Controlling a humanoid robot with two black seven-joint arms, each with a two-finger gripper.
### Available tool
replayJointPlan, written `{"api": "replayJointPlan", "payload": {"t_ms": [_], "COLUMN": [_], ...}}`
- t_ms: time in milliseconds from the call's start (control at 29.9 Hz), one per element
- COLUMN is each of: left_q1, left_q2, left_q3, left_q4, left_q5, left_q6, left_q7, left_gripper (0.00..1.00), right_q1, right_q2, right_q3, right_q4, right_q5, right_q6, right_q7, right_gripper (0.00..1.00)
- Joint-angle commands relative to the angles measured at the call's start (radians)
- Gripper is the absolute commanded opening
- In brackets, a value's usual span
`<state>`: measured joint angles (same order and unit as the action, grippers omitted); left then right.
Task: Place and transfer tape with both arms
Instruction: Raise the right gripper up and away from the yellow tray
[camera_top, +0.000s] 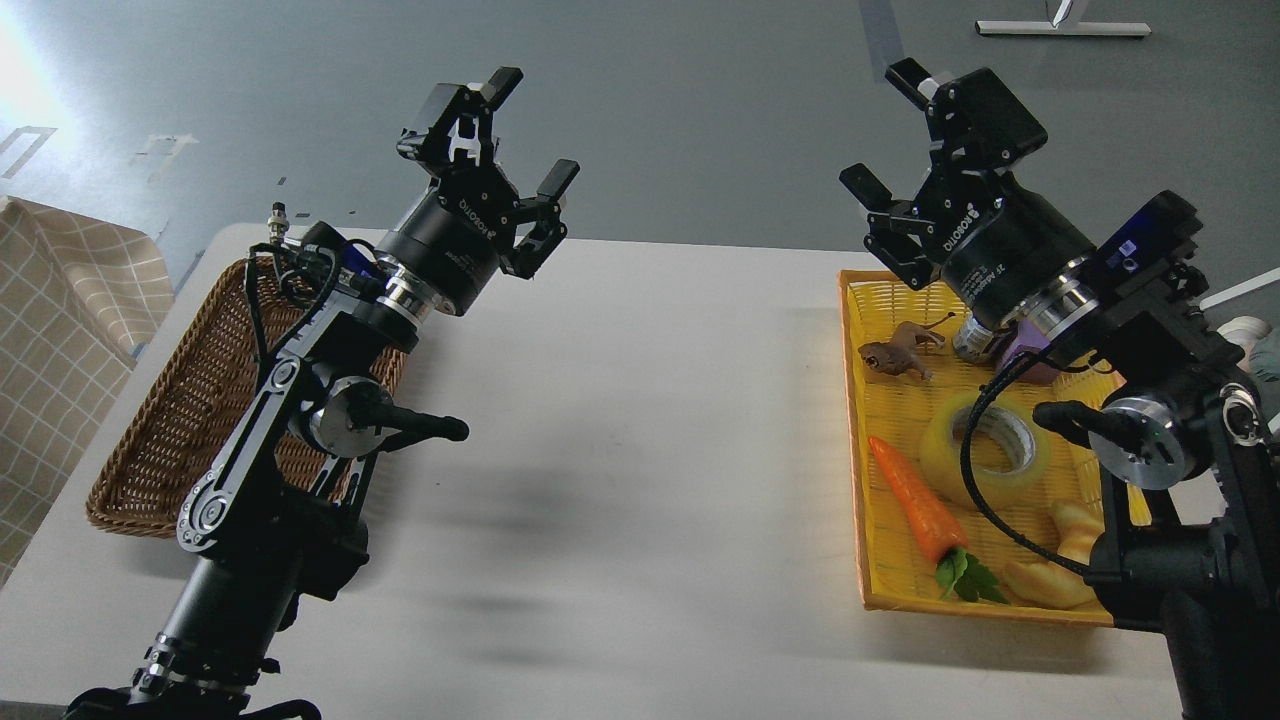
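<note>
Reaching for the tape (982, 442), you risked snagging the carrot (918, 502) just left of it; both claws, left (515, 130) and right (888, 128), were spread apart, empty.

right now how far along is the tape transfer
Nothing looks done: the tape lies in the yellow tray beside the carrot. In hand: nothing; left gripper and right gripper hover, jaws open. Left: pick-up, handover, placing, perhaps in the wicker basket.

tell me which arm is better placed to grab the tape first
Right, likely. The tape lies in the yellow tray on the right side, and the right gripper hangs open above that tray. The left gripper, also open, is over by the wicker basket, across the table.
</note>
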<state>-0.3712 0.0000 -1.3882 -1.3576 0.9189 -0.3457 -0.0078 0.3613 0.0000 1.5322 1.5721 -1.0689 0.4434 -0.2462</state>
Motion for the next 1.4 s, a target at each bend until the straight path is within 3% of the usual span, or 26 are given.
{"api": "replayJointPlan", "payload": {"t_ms": [0,1370], "left_q1": [0.0,0.005], "left_q2": [0.0,0.0], "left_q3": [0.0,0.0], "left_q4": [-0.001,-0.003], "left_q5": [0.0,-0.003], "left_q6": [-0.001,-0.007], "left_q7": [-0.001,-0.003], "left_gripper": [0.98,0.98], "right_q1": [0.001,-0.001], "right_q2": [0.0,0.0], "right_q3": [0.0,-0.011], "right_q4": [0.0,0.009], "right_q5": [-0.002,-0.002], "right_q6": [0.0,0.0], "right_q7": [0.001,-0.001], "right_gripper": [1.0,1.0]}}
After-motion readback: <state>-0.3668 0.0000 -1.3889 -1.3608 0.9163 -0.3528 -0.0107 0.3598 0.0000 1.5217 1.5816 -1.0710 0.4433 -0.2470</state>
